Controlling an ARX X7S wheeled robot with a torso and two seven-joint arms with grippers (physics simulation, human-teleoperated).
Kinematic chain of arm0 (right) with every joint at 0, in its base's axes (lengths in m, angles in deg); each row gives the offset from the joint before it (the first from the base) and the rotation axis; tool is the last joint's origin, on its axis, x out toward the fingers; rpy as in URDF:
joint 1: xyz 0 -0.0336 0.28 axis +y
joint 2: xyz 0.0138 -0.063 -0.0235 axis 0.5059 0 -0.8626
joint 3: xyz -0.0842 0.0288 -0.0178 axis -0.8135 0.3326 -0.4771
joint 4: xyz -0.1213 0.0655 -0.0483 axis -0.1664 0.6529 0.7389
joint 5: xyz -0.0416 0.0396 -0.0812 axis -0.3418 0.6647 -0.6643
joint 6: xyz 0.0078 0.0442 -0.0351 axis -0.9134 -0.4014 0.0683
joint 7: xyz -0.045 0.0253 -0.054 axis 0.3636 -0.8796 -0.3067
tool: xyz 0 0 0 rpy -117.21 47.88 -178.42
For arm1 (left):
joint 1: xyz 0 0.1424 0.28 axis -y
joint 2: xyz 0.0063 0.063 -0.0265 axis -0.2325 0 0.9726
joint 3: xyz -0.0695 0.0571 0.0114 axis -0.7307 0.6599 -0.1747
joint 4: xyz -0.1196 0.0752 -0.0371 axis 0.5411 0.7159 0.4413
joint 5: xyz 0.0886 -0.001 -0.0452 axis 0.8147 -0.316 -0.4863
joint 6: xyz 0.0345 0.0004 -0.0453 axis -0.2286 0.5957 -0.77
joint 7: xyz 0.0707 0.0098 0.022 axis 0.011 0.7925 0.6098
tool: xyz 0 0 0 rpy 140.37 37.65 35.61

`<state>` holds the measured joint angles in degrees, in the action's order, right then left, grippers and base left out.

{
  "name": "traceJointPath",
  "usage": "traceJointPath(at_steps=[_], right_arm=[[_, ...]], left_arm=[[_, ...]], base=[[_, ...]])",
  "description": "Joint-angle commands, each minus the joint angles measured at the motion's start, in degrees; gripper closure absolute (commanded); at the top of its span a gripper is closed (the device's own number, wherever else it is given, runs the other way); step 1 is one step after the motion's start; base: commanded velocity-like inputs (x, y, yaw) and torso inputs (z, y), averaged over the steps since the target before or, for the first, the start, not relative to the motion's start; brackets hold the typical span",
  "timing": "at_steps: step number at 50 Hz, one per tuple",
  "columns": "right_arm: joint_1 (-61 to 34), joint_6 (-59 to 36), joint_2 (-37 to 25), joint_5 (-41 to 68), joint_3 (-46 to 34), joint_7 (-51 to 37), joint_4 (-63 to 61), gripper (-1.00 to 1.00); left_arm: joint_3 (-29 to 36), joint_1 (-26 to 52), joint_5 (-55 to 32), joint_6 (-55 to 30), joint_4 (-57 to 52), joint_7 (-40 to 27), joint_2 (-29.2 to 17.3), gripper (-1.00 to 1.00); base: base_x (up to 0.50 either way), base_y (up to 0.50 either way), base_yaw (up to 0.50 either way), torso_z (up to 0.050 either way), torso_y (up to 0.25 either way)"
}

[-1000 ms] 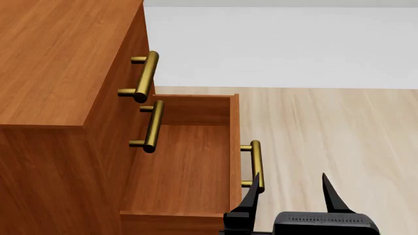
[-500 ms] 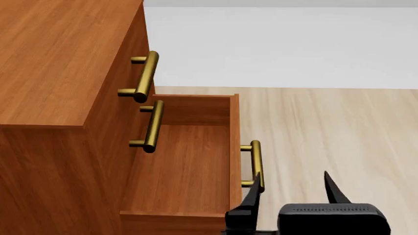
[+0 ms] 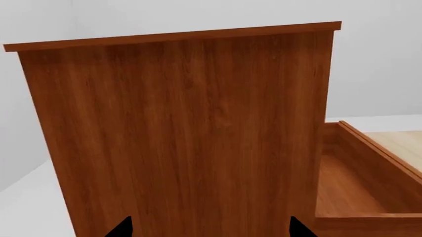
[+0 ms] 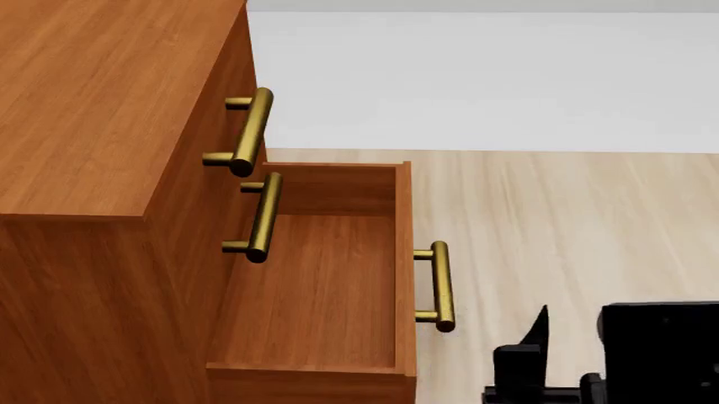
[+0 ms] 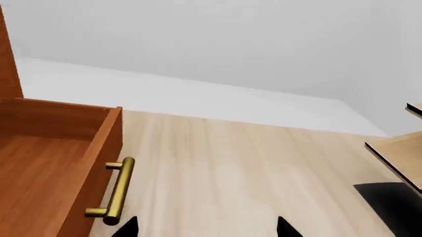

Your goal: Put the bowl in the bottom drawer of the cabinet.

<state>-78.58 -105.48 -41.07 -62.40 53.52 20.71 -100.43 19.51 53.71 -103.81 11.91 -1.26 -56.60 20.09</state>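
Note:
The bowl is out of view in every frame. The reddish-brown cabinet (image 4: 101, 109) fills the left of the head view. Its bottom drawer (image 4: 315, 286) is pulled out and holds nothing, and its brass handle (image 4: 440, 286) is free. My right gripper (image 4: 607, 337) sits low at the right, a short way off the handle; the right wrist view shows the gripper (image 5: 207, 231) open over bare floor beside the handle (image 5: 117, 191). My left gripper (image 3: 209, 232) is open and empty, facing the cabinet's side panel (image 3: 185, 128), with the open drawer (image 3: 349, 182) beyond it.
Two upper drawers are shut, their brass handles (image 4: 249, 130) (image 4: 264, 217) jutting out above the open drawer. Pale wooden floor (image 4: 561, 219) spreads to the right of the cabinet. The edge of a pale wooden rack (image 5: 399, 153) shows in the right wrist view.
My right gripper has drawn away to the right from the bottom drawer's handle and turned. The drawer and cabinet have not moved.

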Motion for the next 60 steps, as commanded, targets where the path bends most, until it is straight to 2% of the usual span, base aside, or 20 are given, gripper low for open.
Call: traceJointPath(at_steps=[1, 5, 7, 16, 41, 55, 60], right_arm=[[-4.05, -11.43, -3.28, 3.94, 7.55, 2.97, 4.08, -1.00], [-5.06, -14.48, -5.60, 5.07, 9.92, 3.04, 4.97, -1.00], [-4.60, -14.80, -7.34, 8.96, 12.43, 0.83, 7.55, -1.00], [-3.46, -13.59, -11.94, 15.16, 13.77, -2.22, 15.01, -1.00], [-5.98, -8.13, -18.92, 13.31, 7.45, 0.28, 32.31, -1.00], [-9.08, -2.22, -19.19, 9.78, -1.91, 3.16, 44.03, -1.00], [-9.05, -0.42, -18.83, 9.13, -2.71, 3.85, 47.11, -1.00]], left_arm=[[0.12, 0.22, 0.15, 0.07, 0.28, -0.41, -0.15, -1.00], [-0.01, 0.14, -0.18, 0.34, 0.45, -0.38, -0.14, -1.00], [-0.06, 0.11, -0.23, 0.41, 0.47, -0.44, -0.15, -1.00], [0.03, -0.14, -0.25, 1.08, 0.63, -0.48, -0.24, -1.00], [0.28, 0.03, -0.45, 1.18, 0.58, -1.12, -0.59, -1.00], [0.53, -0.02, -0.66, 1.20, 0.28, -1.43, -0.76, -1.00], [0.54, 0.04, -0.76, 1.34, 0.47, -1.49, -0.81, -1.00]], base=[[0.00, 0.00, 0.00, 0.000, 0.000], [0.00, 0.00, 0.00, 0.000, 0.000], [0.00, 0.00, 0.00, 0.000, 0.000], [0.00, 0.00, 0.00, 0.000, 0.000], [0.00, 0.00, 0.00, 0.000, 0.000], [0.00, 0.00, 0.00, 0.000, 0.000], [0.00, 0.00, 0.00, 0.000, 0.000]])
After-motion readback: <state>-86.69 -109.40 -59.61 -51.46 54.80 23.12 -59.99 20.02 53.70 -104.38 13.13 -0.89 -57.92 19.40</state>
